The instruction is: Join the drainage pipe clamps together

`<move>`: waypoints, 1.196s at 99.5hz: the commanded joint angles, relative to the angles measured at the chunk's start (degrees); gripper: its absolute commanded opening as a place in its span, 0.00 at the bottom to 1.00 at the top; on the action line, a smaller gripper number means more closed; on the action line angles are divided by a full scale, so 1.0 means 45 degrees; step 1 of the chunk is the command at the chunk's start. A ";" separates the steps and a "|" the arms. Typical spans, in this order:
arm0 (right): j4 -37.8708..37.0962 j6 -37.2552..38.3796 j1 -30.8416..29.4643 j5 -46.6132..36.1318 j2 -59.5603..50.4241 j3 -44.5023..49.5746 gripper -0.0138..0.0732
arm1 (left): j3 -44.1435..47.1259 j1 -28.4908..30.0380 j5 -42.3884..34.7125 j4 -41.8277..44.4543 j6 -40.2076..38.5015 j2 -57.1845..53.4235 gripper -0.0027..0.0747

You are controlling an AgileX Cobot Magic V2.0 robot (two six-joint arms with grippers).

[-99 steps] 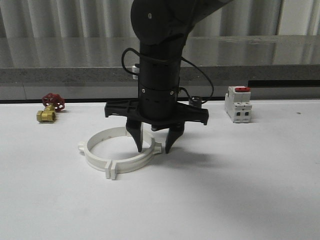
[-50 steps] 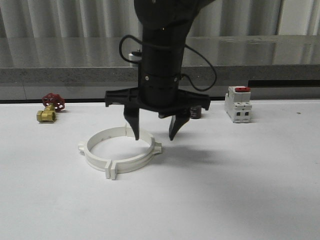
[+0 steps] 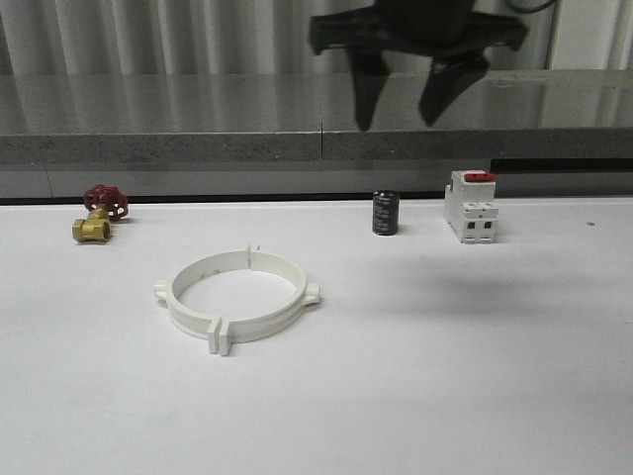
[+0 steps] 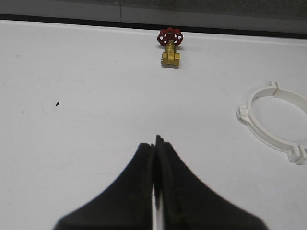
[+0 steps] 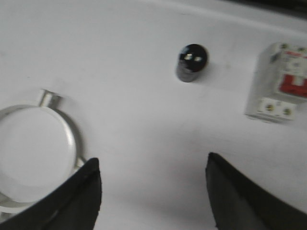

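White clamps (image 3: 235, 296) well below right pincer (image 3: 398, 117)

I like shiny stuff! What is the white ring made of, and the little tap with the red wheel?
The drainage pipe clamps, joined in a ring, look like white plastic: matte, even colour, moulded tabs. The valve has a yellow-gold body with a slight gleam, likely brass. Its red handwheel looks like painted metal, though it could be plastic; it is too small to tell.

I log: white drainage pipe clamps (image 3: 235, 297); brass valve (image 3: 92, 229), red handwheel; black capacitor (image 3: 385, 213); white breaker (image 3: 471, 207), red top.
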 commanded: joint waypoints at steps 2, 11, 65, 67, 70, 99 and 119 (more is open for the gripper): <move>0.0083 -0.1476 -0.0955 -0.0345 -0.1827 0.0722 0.71 | -0.0348 0.0005 -0.0767 0.0000 -0.0093 0.0044 0.01; 0.0466 -0.2137 -0.1994 -0.0408 -0.2899 0.1845 0.71 | -0.0348 0.0005 -0.0767 0.0000 -0.0093 0.0044 0.01; 0.0556 -0.2155 -0.4427 -0.1539 -1.0666 0.9082 0.71 | -0.0348 0.0005 -0.0767 0.0000 -0.0093 0.0044 0.01; 0.0556 -0.2106 -0.4426 -0.1539 -1.0960 0.9321 0.71 | -0.0348 0.0005 -0.0767 0.0000 -0.0093 0.0044 0.01; 0.0556 -0.2018 -0.4426 -0.1539 -1.1361 0.9624 0.71 | -0.0348 0.0005 -0.0767 0.0000 -0.0093 0.0044 0.01; 0.0467 -0.1954 -0.4426 -0.1444 -1.5677 1.2352 0.59 | -0.0348 0.0005 -0.0767 0.0000 -0.0093 0.0044 0.01; 0.0353 -0.1954 -0.4426 -0.1445 -1.6724 1.2703 0.27 | -0.0348 0.0005 -0.0767 0.0000 -0.0093 0.0044 0.01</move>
